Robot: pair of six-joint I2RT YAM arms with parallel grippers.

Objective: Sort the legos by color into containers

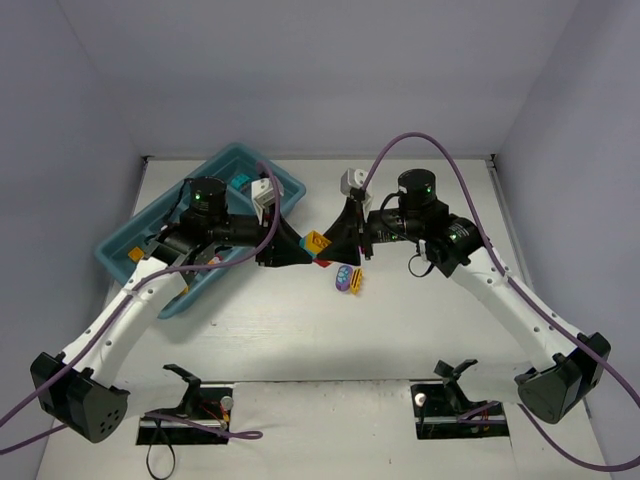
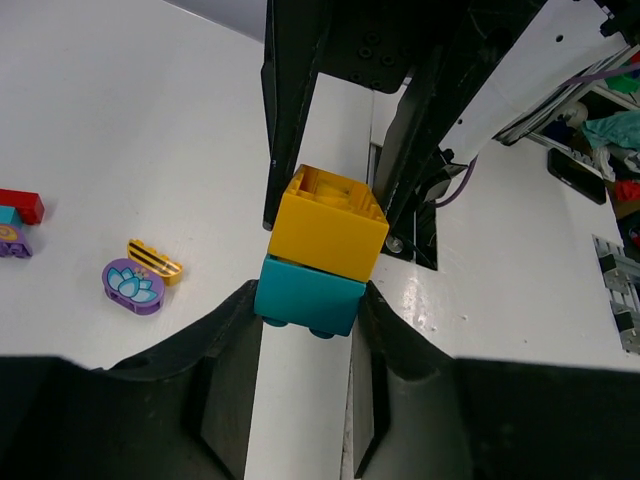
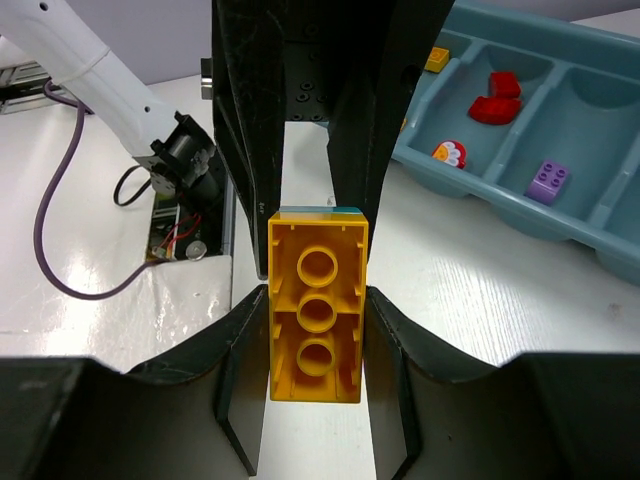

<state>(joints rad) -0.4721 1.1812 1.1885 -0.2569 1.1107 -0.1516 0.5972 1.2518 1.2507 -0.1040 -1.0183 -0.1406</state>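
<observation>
A teal brick [image 2: 310,295] and an orange-yellow brick [image 2: 328,225] are stuck together, held in the air between both grippers over the table's middle [image 1: 317,241]. My left gripper [image 2: 308,300] is shut on the teal brick. My right gripper [image 3: 317,310] is shut on the yellow brick [image 3: 317,320], whose hollow underside faces the right wrist camera. The two grippers meet nose to nose, left [image 1: 303,250] and right [image 1: 336,245]. The teal-blue tray [image 1: 215,165] lies at the back left. Its compartments [image 3: 600,250] hold red pieces [image 3: 490,100], a purple brick [image 3: 550,180] and a small orange piece [image 3: 437,60].
Loose pieces lie on the table below the grippers: a purple flower disc [image 2: 132,283], a striped yellow piece [image 2: 155,260], a red brick [image 2: 20,205]. A white-grey camera mount sits on the right gripper. Cable openings [image 1: 190,415] [image 1: 460,410] are at the near edge.
</observation>
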